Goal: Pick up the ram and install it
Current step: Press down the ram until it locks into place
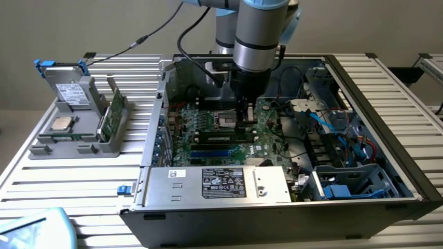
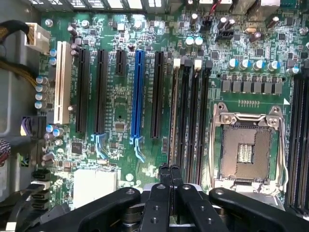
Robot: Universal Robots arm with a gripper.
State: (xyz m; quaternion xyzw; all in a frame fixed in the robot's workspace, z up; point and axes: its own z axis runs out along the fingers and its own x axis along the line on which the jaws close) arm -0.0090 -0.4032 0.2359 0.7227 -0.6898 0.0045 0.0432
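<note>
The ram [image 1: 221,138] is a long, thin, dark stick with black chips along its face. It stands on edge in a memory slot on the motherboard [image 2: 116,104]. In the wrist view the ram [image 2: 173,111] shows edge on as a narrow pale strip (its chips cannot be seen from here). It sits in the outermost of the black memory slots [image 2: 195,116], beside the expansion slots, and runs parallel to its neighbours. One end reaches toward the gripper [image 2: 169,170].

gripper [image 1: 244,120] low inside case [image 1: 387,98]; power supply [image 1: 215,184], drive cage [image 1: 346,181], cables [image 1: 325,122] crowd sides; above open.
</note>
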